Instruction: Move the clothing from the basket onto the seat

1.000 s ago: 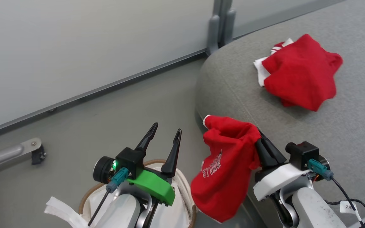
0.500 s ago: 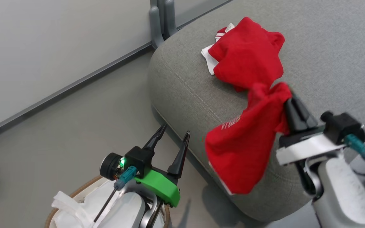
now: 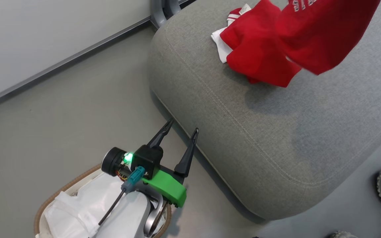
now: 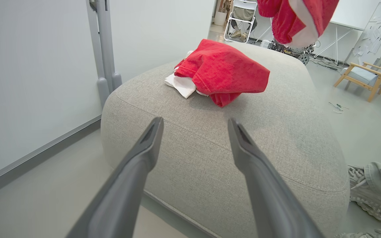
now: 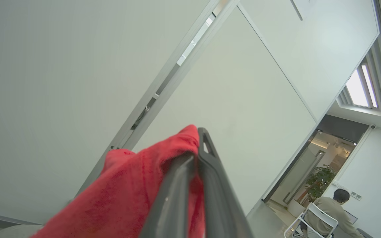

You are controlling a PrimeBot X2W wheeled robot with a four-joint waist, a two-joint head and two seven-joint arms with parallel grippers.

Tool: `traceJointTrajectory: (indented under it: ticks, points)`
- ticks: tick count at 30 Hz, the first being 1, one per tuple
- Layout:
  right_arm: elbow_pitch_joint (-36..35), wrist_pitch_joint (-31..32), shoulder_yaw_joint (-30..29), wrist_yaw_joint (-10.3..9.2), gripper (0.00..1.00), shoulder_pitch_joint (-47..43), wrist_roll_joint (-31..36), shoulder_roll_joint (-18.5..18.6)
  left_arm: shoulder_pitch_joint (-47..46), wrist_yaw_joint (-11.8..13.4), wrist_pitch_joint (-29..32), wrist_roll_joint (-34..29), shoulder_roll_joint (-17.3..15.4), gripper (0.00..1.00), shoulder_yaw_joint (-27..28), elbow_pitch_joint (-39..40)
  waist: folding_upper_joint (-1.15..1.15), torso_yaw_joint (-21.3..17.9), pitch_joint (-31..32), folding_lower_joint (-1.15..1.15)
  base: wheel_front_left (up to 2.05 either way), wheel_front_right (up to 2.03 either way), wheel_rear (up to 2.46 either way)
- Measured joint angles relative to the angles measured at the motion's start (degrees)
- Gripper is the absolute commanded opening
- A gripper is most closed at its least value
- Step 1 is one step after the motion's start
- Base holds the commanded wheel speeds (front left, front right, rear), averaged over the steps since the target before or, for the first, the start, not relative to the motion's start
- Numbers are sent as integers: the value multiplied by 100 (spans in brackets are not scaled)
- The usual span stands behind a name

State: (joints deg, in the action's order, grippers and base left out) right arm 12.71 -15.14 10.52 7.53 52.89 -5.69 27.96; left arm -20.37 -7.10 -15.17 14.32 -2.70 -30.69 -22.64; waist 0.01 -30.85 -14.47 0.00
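Above the seat [image 3: 276, 138], the right gripper [image 5: 197, 145] is closed tight on the clothing [image 3: 322, 36], which hangs over another red garment [image 3: 260, 56] lying on the cushion. The left gripper [image 3: 183, 125] stands wide and empty by the basket [image 3: 66, 186].

right gripper [image 5: 195, 155] | clamped on red clothing [image 5: 127, 198] (draped left) | white wall [image 5: 45, 82] behind

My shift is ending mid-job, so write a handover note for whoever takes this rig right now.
Left end effector: open, empty, near the basket, beside the seat.
Right end effector: shut on a red garment hanging above the seat.
Done: one red piece lies on the seat.
Left: lower and release the held garment. White liner is visible in the basket, but the arm hides part of it, so check there.
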Motion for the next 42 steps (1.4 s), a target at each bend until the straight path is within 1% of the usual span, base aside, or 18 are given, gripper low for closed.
traceJointTrajectory:
  ticks: [1, 3, 7, 11, 13, 17, 19, 23, 29, 32, 33, 34, 35, 36, 42]
  points:
    - [188, 0, -4, 0, 0, 232, 65, 127, -54, -2, 0, -21, 1, 100, -19, 18, 0, 42, -48, 0, 0, 0, 0]
    - [538, -1, -44, 0, 0, 615, 143, 259, -144, -4, -1, -33, 0, 100, -76, 46, 0, 156, -138, 0, 0, 0, 0]
    - [1203, 0, -157, 0, 0, 1065, 408, 420, -299, -19, 0, -94, 1, 100, -234, 59, 0, 371, -337, 0, 0, 0, 0]
    - [1889, 0, -491, 0, 0, 1264, 668, 485, -501, -20, 0, -101, -2, 100, -360, 79, 0, 589, -603, 0, 0, 0, 0]
    - [2197, 0, -802, 0, 0, 1273, 792, 470, -607, -20, 0, -97, -2, 100, -447, 85, 0, 709, -753, 0, 0, 0, 0]
    - [2566, 0, -1305, 0, 0, 1204, 1080, 401, -776, -20, 0, -98, -1, 100, -510, 77, 0, 920, -1034, 0, 0, 0, 0]
    - [2725, -1, -1461, 0, 0, 1039, 1136, 247, -855, -20, -1, -110, -2, 100, -515, 60, 0, 1031, -1198, 1, 0, 0, 0]
    - [2884, 0, -1644, 0, 0, 647, 1123, -200, -959, -20, -1, -144, -8, 100, -524, 21, 0, 1213, -1506, 1, 0, 0, 0]
    - [2884, 0, -1510, 0, 0, -87, 875, -928, -1029, -20, 0, -162, -58, 100, -523, -63, 0, 1419, -1886, 1, 0, 0, 0]
    - [2839, 0, -1462, 0, 0, -424, 776, -1109, -1031, -21, 0, -162, -57, 100, -516, -101, 0, 1500, -1956, 1, 0, 0, 0]
    - [2809, 0, -1475, 0, 27, -539, 737, -1165, -1031, -21, -1, -160, -58, 100, -510, -110, 0, 1513, -1950, 1, 0, 0, 0]
    - [2749, 0, -1488, 0, 42, -634, 712, -1199, -1031, -21, 0, -158, -57, 100, -503, -124, 0, 1519, -1935, 1, 0, 0, 0]
    - [2669, 0, -1502, 0, 91, -743, 697, -1209, -1031, -21, 0, -155, -57, 100, -498, -130, 0, 1522, -1910, 1, 0, 0, 0]
    - [2591, 0, -1529, 0, 100, -856, 641, -1226, -1027, -21, -1, -143, -56, 100, -494, -136, 0, 1523, -1877, 1, 0, 0, 0]
    - [2093, 0, -1683, 0, 100, -1548, 444, -1329, -867, -21, 0, -79, -49, 100, -477, -121, 0, 1469, -1543, 1, 0, 0, 0]
